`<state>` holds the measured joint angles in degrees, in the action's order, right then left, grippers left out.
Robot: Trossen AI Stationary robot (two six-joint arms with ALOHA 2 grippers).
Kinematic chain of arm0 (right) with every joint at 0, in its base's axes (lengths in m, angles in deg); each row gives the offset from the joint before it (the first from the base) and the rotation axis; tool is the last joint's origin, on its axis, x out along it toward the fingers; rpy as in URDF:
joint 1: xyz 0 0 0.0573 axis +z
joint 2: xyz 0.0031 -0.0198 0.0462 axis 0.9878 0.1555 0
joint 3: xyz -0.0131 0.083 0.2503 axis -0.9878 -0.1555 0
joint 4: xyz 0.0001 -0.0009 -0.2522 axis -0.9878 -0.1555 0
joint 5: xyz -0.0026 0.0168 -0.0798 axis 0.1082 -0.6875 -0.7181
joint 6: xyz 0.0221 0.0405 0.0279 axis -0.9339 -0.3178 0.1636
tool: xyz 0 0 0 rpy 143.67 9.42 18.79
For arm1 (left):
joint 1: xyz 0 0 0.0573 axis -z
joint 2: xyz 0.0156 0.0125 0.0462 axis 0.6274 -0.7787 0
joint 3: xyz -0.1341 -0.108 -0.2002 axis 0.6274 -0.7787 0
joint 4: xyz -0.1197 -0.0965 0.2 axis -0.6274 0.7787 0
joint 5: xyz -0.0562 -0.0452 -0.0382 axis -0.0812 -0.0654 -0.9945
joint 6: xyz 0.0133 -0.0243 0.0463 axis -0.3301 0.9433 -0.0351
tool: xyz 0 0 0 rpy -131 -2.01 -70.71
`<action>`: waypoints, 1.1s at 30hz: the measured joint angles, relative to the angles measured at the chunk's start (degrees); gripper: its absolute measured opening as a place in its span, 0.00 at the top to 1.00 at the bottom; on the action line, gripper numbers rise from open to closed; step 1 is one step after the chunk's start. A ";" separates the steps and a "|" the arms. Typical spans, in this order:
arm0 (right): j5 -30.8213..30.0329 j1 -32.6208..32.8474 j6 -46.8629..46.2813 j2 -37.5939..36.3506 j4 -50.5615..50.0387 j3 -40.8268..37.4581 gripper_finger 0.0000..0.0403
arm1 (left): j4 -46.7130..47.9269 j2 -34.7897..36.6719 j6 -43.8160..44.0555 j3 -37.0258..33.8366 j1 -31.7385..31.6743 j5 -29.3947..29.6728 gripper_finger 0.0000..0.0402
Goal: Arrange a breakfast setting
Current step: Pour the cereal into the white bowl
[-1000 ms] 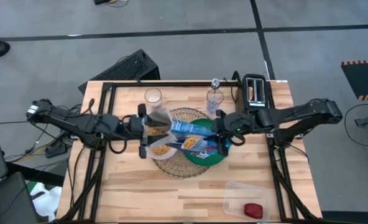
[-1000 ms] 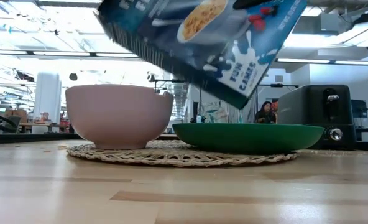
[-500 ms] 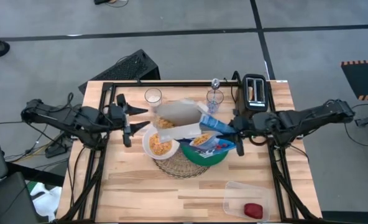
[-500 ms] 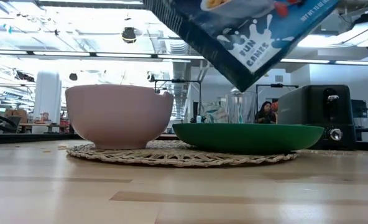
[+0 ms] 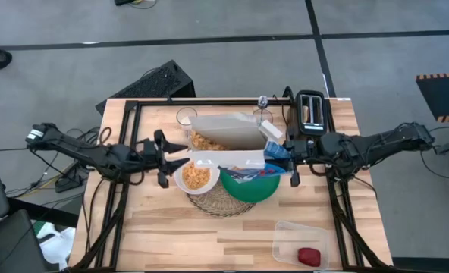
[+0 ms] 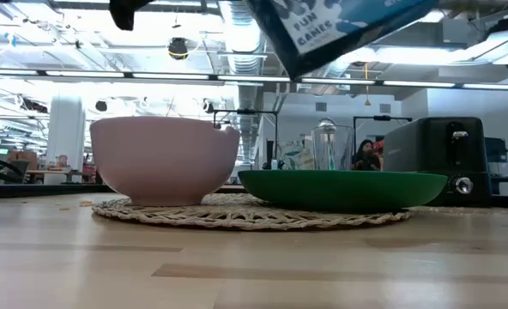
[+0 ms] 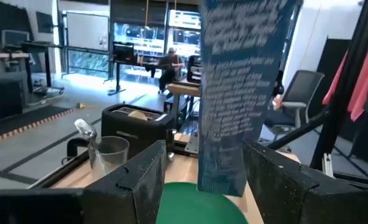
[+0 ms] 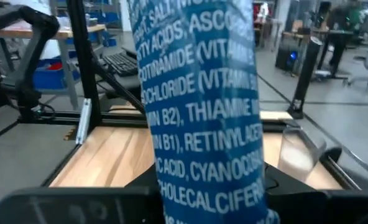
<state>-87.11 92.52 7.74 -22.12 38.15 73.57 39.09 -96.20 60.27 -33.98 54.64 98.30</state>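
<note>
Right gripper point(image 5: 291, 161): jaws closed on the cereal box point(image 5: 232, 144), held in the air above the green plate point(image 5: 249, 186) with its open top facing mostly up. Left gripper point(image 5: 166, 158): jaws open, empty, well above the level of the white bowl point(image 5: 196, 177), which holds cereal. Bowl and plate sit on the mat point(image 5: 213, 203). An apple point(image 5: 309, 256) lies in the tub point(image 5: 285, 233), well apart.

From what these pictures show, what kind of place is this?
Probably a robotics lab inside a large open office or workshop. A wooden table on a black metal frame stands on grey floor, and beyond it are desks with monitors, exposed ceiling ducts and a seated person.
</note>
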 joint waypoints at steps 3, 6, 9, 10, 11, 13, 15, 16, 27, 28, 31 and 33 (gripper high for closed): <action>3.04 -0.99 1.24 1.75 5.70 -0.06 0.72 | -2.78 -2.35 -2.26 -0.54 -0.04 -2.20 0.50; 5.54 -2.41 1.75 3.65 7.94 -0.04 0.72 | -2.98 -4.88 -1.48 0.78 0.01 -3.66 0.50; 7.47 -4.05 2.31 6.23 10.31 -0.05 0.72 | -3.26 -7.22 0.08 2.48 -0.03 -5.08 0.46; 8.12 -4.64 2.40 6.99 11.62 -0.06 0.72 | -2.95 -7.76 0.12 2.68 -0.02 -5.23 0.43; 9.11 -5.13 2.46 7.72 13.07 -0.06 0.72 | -2.16 -8.32 0.18 2.80 0.03 -5.31 0.41; 10.01 -6.12 2.45 8.86 15.47 -0.06 0.72 | -2.62 -9.79 0.07 3.77 0.03 -6.28 0.33; 10.86 -6.79 2.42 10.03 17.75 -0.06 0.72 | -2.07 -10.33 -0.27 3.96 0.03 -6.27 0.25; 10.99 -6.90 2.47 10.38 18.37 -0.04 0.72 | -2.62 -10.82 -0.32 4.51 0.03 -6.37 0.21; 11.90 -7.54 3.81 17.63 28.13 0.06 0.72 | -4.26 -11.36 -1.24 5.13 0.03 -5.64 0.03; 11.92 -7.54 3.82 18.12 27.95 0.07 0.72 | -4.30 -11.36 -1.24 5.13 0.03 -6.10 0.03; 12.16 -7.84 3.81 19.82 30.77 0.03 0.72 | -4.20 -11.37 -1.30 5.13 0.07 -6.72 0.03; 12.16 -7.86 3.80 20.90 31.85 0.04 0.72 | -4.57 -11.36 -1.30 5.13 0.11 -6.66 0.03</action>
<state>-74.95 84.66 11.54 -1.22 69.99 73.62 34.53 -107.56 58.97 -28.86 54.75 91.64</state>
